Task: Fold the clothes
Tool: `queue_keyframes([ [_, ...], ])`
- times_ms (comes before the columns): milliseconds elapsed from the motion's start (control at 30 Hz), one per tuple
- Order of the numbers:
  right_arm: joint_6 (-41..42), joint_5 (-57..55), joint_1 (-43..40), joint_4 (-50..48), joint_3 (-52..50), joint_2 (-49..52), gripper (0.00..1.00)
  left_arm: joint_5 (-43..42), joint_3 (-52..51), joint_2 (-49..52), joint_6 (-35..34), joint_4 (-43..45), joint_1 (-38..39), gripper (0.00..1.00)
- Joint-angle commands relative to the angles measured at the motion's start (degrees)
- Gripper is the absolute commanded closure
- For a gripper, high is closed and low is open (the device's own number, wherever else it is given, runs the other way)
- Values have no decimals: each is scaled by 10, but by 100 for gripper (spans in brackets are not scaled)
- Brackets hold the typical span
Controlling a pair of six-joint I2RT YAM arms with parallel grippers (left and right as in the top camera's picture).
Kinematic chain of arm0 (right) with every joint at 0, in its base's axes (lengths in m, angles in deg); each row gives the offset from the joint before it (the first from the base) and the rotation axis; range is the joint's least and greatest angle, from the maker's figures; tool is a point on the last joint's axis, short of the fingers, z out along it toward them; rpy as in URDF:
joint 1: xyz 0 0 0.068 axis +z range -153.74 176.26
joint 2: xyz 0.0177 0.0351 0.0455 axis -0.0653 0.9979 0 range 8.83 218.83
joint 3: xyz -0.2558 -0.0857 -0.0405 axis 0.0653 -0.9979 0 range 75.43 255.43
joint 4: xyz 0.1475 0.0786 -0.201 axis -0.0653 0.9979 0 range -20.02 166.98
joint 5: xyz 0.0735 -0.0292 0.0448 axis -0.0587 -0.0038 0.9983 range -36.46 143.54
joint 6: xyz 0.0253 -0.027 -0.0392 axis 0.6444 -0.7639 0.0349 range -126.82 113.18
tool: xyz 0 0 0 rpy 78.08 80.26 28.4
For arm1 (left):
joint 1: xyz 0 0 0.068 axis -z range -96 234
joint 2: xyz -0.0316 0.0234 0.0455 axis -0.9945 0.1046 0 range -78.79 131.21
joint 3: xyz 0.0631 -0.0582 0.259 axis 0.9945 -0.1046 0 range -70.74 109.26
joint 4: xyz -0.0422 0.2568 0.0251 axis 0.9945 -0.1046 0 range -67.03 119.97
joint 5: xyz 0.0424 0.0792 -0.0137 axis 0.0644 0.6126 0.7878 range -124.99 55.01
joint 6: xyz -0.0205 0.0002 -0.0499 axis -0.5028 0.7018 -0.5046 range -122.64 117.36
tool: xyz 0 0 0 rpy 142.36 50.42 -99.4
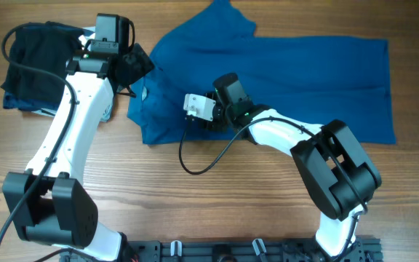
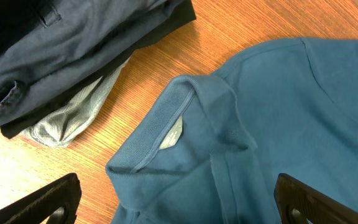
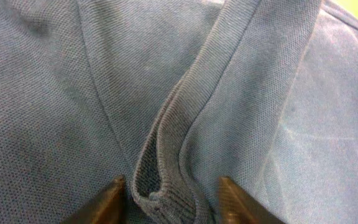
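- A stack of folded garments [image 1: 35,69] sits at the table's [image 1: 195,211] far left.
- The left arm reaches forward, and the left gripper [image 1: 133,67] hovers over the collar [image 2: 166,124], spread wide and empty.
- The polo shirt [image 1: 304,65] lies from centre to right. The near side looks folded in, so the folding seems under way.
- The right arm bends inward, and the right gripper [image 3: 171,200] straddles a ribbed edge [image 3: 166,155]. It is not clamped yet.

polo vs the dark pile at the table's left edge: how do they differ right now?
The polo is medium blue; the pile is mostly black, with pale grey showing underneath. The polo lies partly folded; the pile is folded and stacked. The polo covers far more of the table than the pile. Both are soft garments lying on the wood.
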Motion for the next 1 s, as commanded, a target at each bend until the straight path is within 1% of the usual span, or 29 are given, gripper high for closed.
queue_keyframes([
  [0,-2,15,3,-3,6,5,69,14,6,-8,-1,2,-3,0],
  [67,-2,15,3,-4,6,5,79,14,6,-8,-1,2,-3,0],
  [100,-2,15,3,-5,6,5,86,14,6,-8,-1,2,-3,0],
  [133,-1,15,3,-8,6,5,94,14,6,-8,-1,2,-3,0],
  [167,5,14,3,-13,6,5,96,14,6,-8,-1,2,-3,0],
  [233,80,-5,3,-53,6,5,96,14,6,-8,-1,2,-3,0],
  [267,98,-16,2,-70,6,5,96,14,6,-8,-1,2,-3,0],
  [433,101,-86,-8,-125,6,5,96,14,6,-8,-1,1,-3,0],
  [600,103,-87,-39,-136,6,5,96,14,6,-8,-1,1,-3,0],
  [800,103,-87,-49,-144,6,19,96,14,6,-8,-1,1,-3,0],
  [933,129,-88,-49,-176,6,36,96,14,6,-8,-1,1,-3,0],
  [967,146,-93,-50,-187,6,41,95,14,6,-8,-1,1,-3,0],
])
